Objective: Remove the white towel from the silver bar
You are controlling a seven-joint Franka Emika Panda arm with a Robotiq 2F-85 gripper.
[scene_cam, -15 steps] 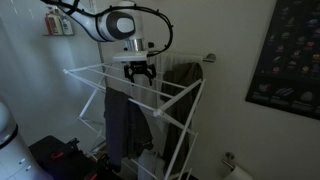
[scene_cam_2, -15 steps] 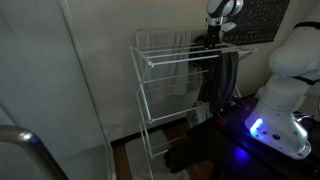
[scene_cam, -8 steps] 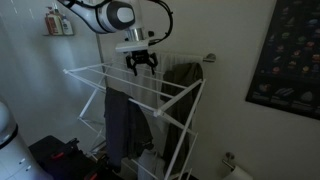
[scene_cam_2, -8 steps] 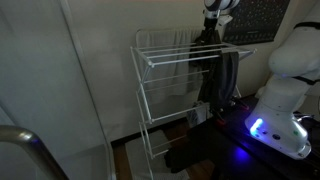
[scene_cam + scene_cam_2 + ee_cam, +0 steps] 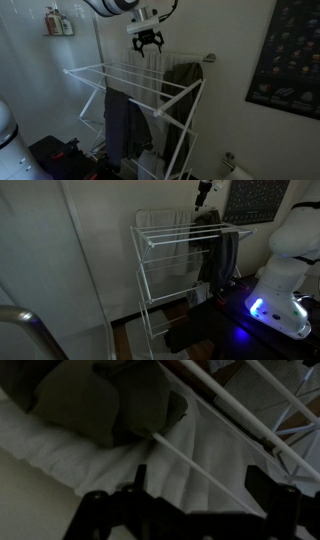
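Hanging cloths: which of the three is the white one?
The white towel, pale behind the rack rods in the wrist view. The olive-grey towel beside it and the dark grey garment at the rack's front are both dark.

Plain white towel (image 5: 70,458), olive-grey towel (image 5: 90,400), white rack rods (image 5: 200,469).

White arm (image 5: 115,6) — black hand (image 5: 148,45), seemingly.
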